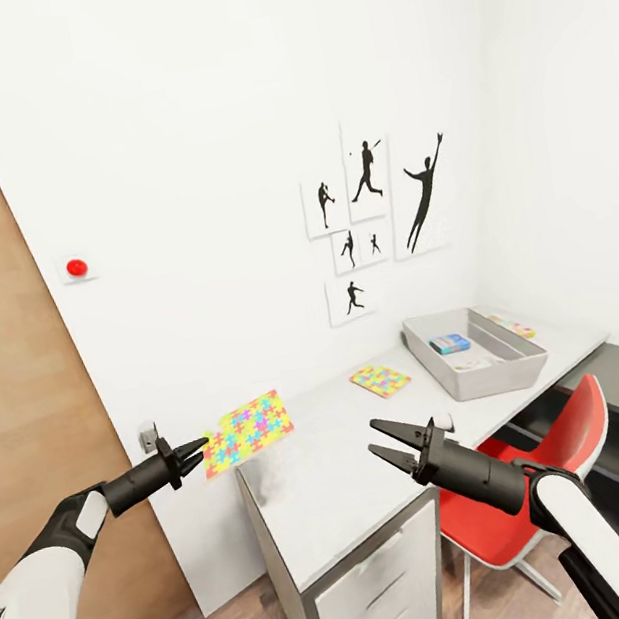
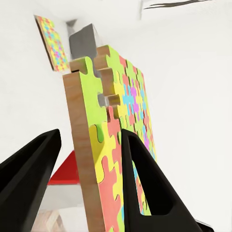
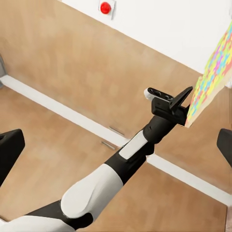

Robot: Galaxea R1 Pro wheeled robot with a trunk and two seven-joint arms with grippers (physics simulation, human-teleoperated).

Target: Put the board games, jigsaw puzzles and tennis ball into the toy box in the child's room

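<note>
My left gripper [image 1: 200,449] is shut on the edge of one jigsaw puzzle [image 1: 246,429], a multicoloured mat held in the air over the far-left corner of the table [image 1: 322,495]. Up close, the mat [image 2: 104,145] stands edge-on between the black fingers [image 2: 145,179]. The second jigsaw puzzle [image 1: 380,379] lies flat on the table top, farther right. Beyond it is the grey toy box [image 1: 523,368], with a blue board game [image 1: 449,343] inside. My right gripper [image 1: 381,440] hovers open over the table's front edge. The tennis ball and the bed are out of view.
A red chair [image 1: 545,466] is tucked under the table at the right, below my right arm. White drawers [image 1: 383,581] face me. A colourful flat item [image 1: 511,324] lies behind the toy box. The wall with black silhouette prints [image 1: 379,216] backs the table; a wooden panel [image 1: 3,353] stands left.
</note>
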